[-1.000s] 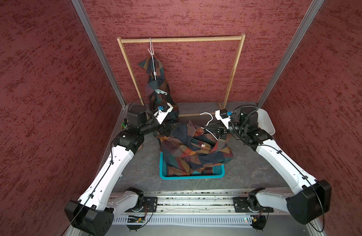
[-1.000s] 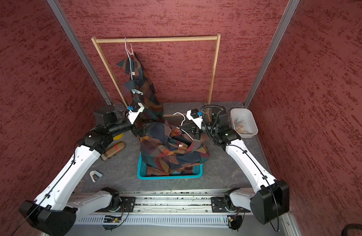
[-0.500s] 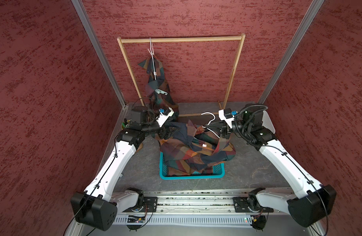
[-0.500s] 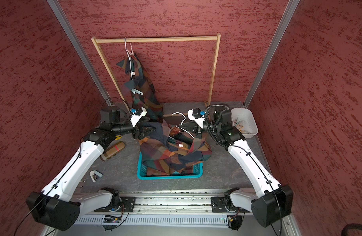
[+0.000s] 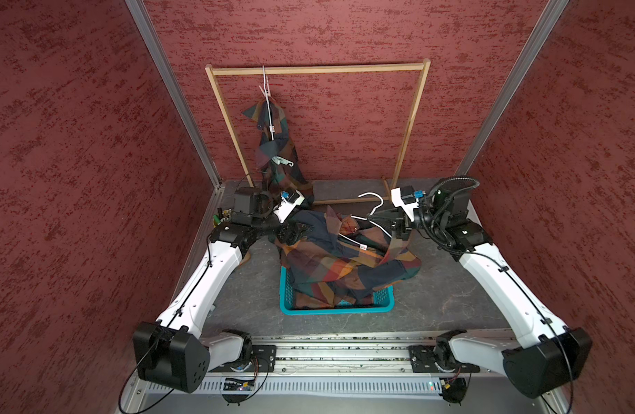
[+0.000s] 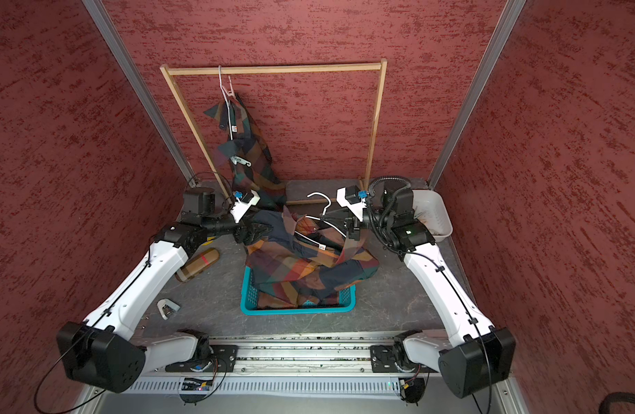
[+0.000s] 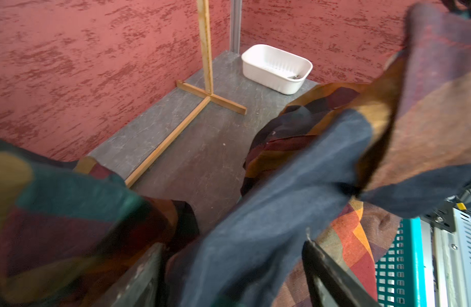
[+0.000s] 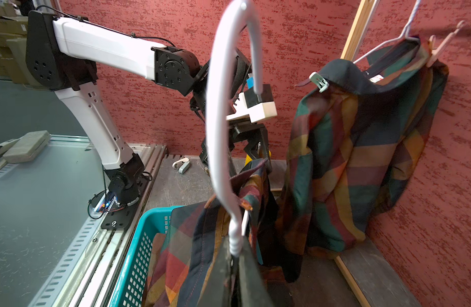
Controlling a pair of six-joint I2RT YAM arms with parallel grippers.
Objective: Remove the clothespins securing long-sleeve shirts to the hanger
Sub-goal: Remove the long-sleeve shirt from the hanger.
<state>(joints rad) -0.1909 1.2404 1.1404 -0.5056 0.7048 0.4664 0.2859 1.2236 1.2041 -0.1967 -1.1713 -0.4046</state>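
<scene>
The left gripper [image 7: 233, 247] has come in, fingers [image 7: 324, 265] wide around the navy edge of the near shirt [image 5: 344, 265], while the right gripper [image 8: 235, 252] pinches its white hanger [image 8: 218, 119]; clothespins [image 8: 319, 81] on the far shirt [image 8: 362, 148] remain to pull.

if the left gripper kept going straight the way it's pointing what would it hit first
Most likely the navy fold of the plaid shirt, which lies right between the spread fingers of the left gripper; depth beyond the cloth is unclear.
</scene>
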